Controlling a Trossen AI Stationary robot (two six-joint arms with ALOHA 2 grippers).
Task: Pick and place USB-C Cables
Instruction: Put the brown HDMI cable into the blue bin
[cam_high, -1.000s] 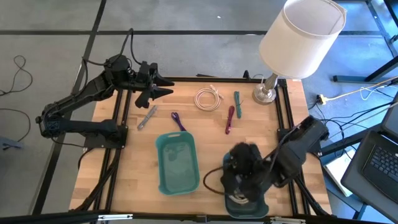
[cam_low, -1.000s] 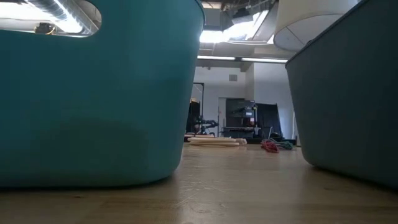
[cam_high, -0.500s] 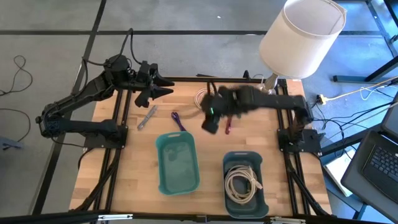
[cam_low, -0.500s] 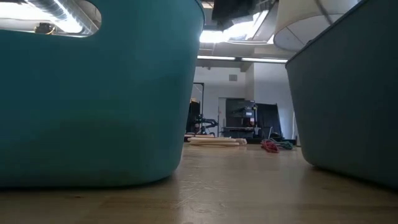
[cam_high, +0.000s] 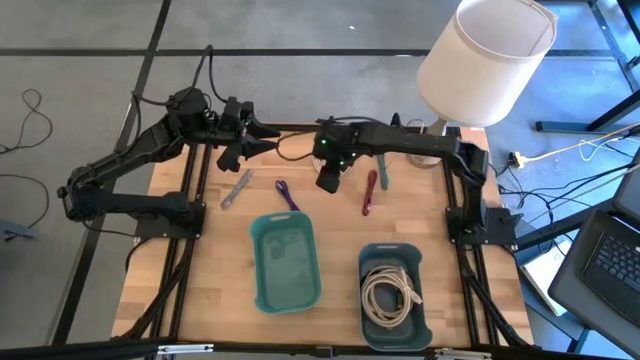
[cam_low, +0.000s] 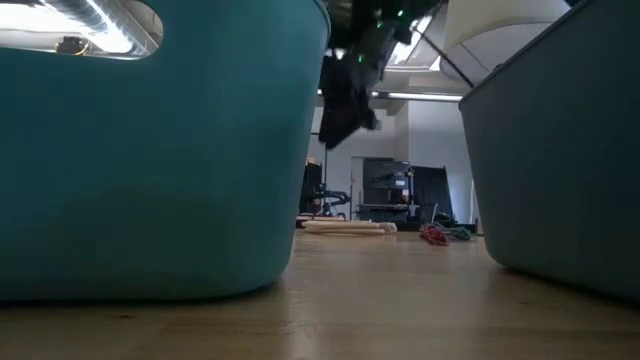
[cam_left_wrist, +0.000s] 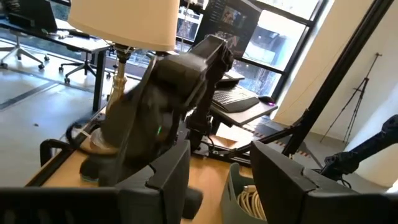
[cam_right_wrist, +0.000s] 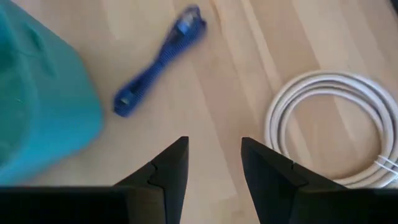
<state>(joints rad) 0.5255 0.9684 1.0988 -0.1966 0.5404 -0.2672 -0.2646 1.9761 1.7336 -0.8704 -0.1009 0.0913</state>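
While the left gripper (cam_high: 262, 137) waited parted at the far left, the right gripper (cam_high: 328, 180), jaws apart and empty, hung over the cream-white coiled cable (cam_right_wrist: 339, 127), the purple lead (cam_right_wrist: 158, 60) left of it.

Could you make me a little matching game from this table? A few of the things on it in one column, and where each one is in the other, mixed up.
Things:
1. purple lead
2. white coil still on the wood
3. white coils already sorted
4. lamp

Places:
A. at the table's far right corner
B. inside the right teal tray
C. under the right gripper, which hangs open
D. just beyond the empty left teal tray

Pairs: 1-D, 2-C, 3-B, 4-A
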